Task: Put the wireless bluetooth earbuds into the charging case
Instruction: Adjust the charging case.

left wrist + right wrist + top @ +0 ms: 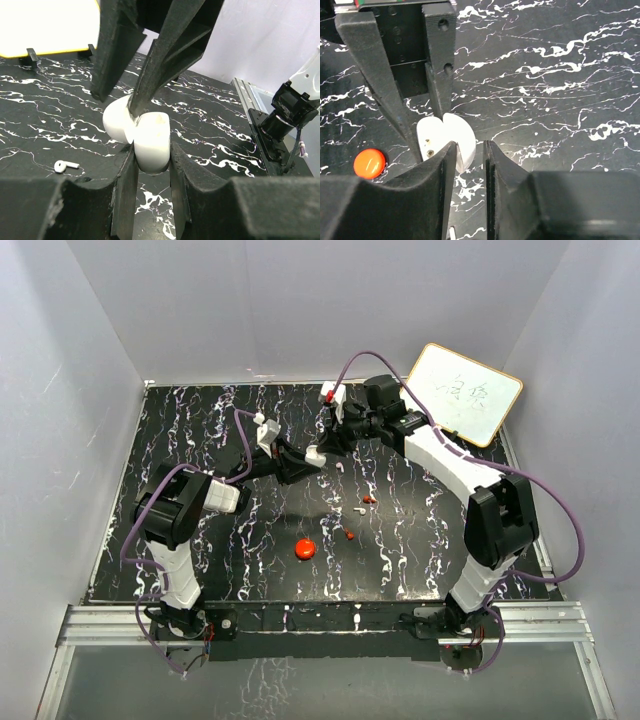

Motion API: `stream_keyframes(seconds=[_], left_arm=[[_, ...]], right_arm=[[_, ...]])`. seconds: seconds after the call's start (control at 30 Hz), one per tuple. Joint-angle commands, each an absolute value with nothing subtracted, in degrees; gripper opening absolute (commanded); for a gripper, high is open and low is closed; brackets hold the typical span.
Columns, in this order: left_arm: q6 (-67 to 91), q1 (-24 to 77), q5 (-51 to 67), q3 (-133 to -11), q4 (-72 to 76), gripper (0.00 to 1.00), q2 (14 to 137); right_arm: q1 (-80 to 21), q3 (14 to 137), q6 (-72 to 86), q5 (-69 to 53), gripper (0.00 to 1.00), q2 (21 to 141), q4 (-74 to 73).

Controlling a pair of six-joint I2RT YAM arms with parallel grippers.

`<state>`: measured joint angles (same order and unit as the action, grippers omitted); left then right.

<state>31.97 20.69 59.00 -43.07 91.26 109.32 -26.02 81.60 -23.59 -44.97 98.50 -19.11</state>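
Currently the left gripper (150, 152) clamps the body of the white case (152, 132) near the middle of the table (200, 540). The right gripper (468, 150) straddles the opened lid (116, 120). One finger touches the lid and a dark gap shows at the other, so a firm pinch cannot be confirmed. No earbud sits in the case. One white earbud (357, 510) and one red earbud (368, 499) lie just beside each other on the table, apart from the case. The second red earbud (349, 535) lies nearer the red puck (305, 548).

Probable faults:
- Both grippers are committed to the case, so neither is free to pick. If the right gripper releases, the lid may fall shut.
- The shell is smooth and rounded. Opposed pulls by the two arms may twist it out of the left fingers.
- The earbuds are tiny, so an off-centre pinch may flick one away.
- The puck shares the red colour and may be mistaken for an earbud.

View coverage:
- Only the top view shows all four earbuds and the puck together, but it is too coarse to show the lid.
- The left wrist view shows the split between lid and body, plus one white earbud alone.
- The right wrist view shows the puck and two small marks on the case face, but no earbud that can be identified.
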Motion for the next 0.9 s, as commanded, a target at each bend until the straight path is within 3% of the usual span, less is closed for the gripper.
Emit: stream_keyframes(seconds=[0.0, 0.1, 0.87], left_arm=[[29.8, 21.2, 60.5, -42.3, 102.2, 0.0, 107.9], [29.4, 21.3, 60.7, -42.3, 102.3, 0.0, 107.8], [24.7, 22.1, 61.5, -41.5, 102.3, 0.0, 102.9]], right_arm=[[-25.1, 86.0, -22.3, -45.5, 0.29, 99.3, -15.6], [-24.8, 86.7, -22.0, -45.9, 0.37, 99.4, -15.6], [-24.7, 88.9, -19.7, -44.5, 0.39, 103.3, -14.7]])
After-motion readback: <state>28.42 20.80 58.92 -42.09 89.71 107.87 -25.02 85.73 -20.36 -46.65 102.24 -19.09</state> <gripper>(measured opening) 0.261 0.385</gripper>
